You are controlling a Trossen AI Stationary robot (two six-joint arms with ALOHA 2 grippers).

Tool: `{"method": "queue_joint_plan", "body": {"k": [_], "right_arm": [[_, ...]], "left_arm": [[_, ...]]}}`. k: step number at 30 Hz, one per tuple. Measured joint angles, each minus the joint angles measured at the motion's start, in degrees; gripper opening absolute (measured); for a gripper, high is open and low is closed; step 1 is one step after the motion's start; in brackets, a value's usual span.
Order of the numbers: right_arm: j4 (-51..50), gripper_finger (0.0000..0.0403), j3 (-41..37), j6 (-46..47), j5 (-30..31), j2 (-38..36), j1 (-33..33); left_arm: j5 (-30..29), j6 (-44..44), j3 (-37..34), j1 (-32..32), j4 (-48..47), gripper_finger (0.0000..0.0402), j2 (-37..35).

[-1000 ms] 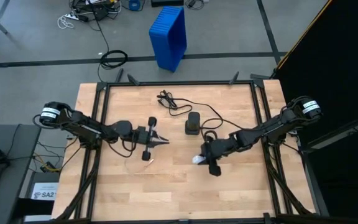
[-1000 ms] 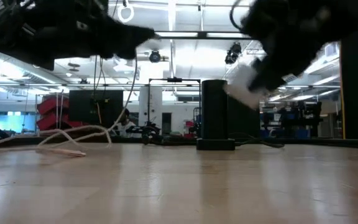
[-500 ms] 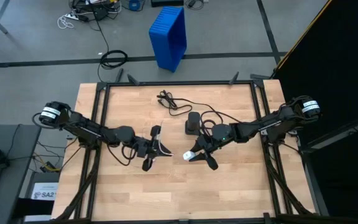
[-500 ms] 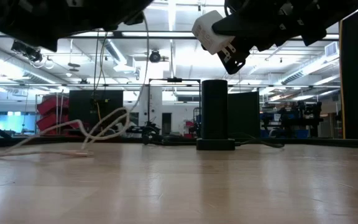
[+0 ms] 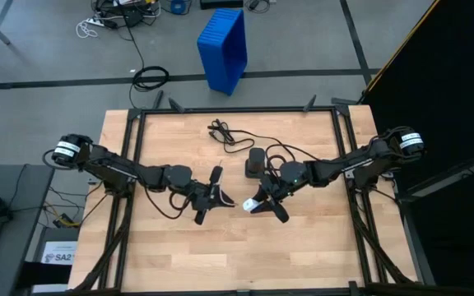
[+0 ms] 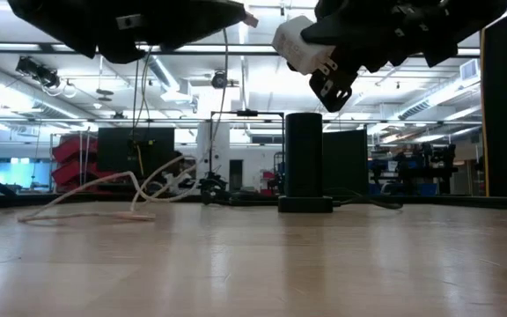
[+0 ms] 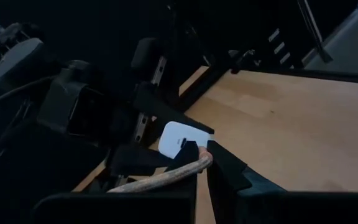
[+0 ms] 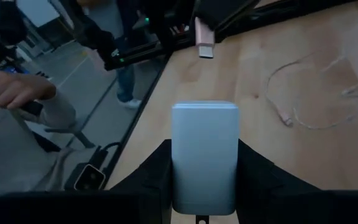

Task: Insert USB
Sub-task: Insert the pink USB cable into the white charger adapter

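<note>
USB plug [image 8: 204, 38], gripped by the closed left end effector [image 5: 220, 200], is now nearing the white charger [image 8: 204, 152] clamped in the right end effector [image 5: 263, 203] above the bench [image 5: 303, 247], approaching insertion.

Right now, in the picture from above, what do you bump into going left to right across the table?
Left hand pinching the pink cable plug → white charger block in the right hand → black box, farther back → black cables by it.
</note>
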Motion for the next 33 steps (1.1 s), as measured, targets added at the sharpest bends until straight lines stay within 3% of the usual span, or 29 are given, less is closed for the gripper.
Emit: {"method": "queue_joint_plan", "body": {"k": [8,12,17,25,33], "right_arm": [[-1.0,0.0086,0.06,0.04,0.89,0.56,0.32],[-0.88,0.0086,3.42,0.42,0.42,6.38,0.32],[-1.92,0.0086,8.1,-0.57,-4.4,13.35,0.1],[-1.57,0.0086,9.97,-1.61,-5.58,13.4,-0.36],[-0.4,0.0086,10.08,-1.66,-5.6,13.35,-0.96]], "left_arm": [[1.07,0.26,0.0,0.0,-0.07,0.0,0.0],[1.23,2.49,0.01,0.0,-0.56,0.0,0.0],[1.31,3.02,0.02,0.0,-2.74,0.0,0.0],[6.38,2.68,0.02,0.0,-6.05,0.0,0.0],[7.26,2.57,0.02,0.0,-6.1,0.0,-0.02]]}}
